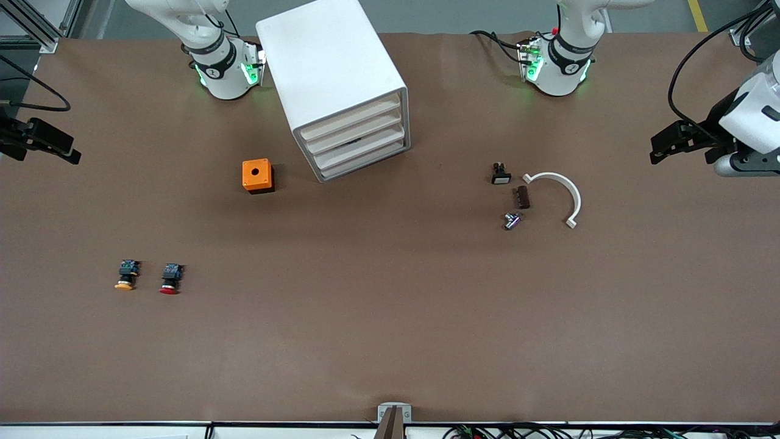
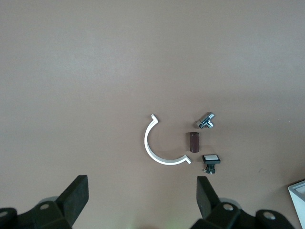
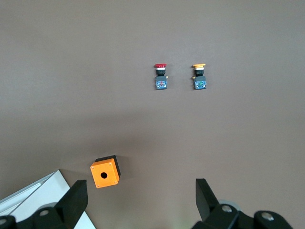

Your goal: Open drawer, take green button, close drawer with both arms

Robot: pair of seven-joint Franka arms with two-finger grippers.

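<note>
The left claw (image 2: 140,200) hangs high in the air with its two black fingers (image 2: 76,195) spread wide and nothing between them, at the left arm's end of the counter (image 1: 390,341); the right claw (image 3: 140,200) hangs just as wide and empty at the right arm's end, both arms waiting. The drawer (image 1: 359,144) is well apart from either claw: it is one of four alike, shallow trays with pale beige fronts stacked in a big white box cabinet (image 1: 329,67) that stands between the two arm bases, turned at a slant (its front faces the camera and somewhat toward the left arm's end). All four fronts sit flush and closed, and the green-capped button does not show in any view. Below the left claw, as its wrist view shows, lie a white half-ring clip (image 2: 159,145), a small brown block (image 2: 193,142), a chrome fitting (image 2: 206,121) and a small white-capped switch (image 2: 210,160), close together but apart. Below the right claw, as its wrist view shows, sits a small orange box with a hole (image 3: 105,172), just beside the cabinet's corner. Nearer the front camera lie a red-capped pushbutton (image 3: 161,76) and a yellow-orange-capped pushbutton (image 3: 199,77), side by side on their sides.
</note>
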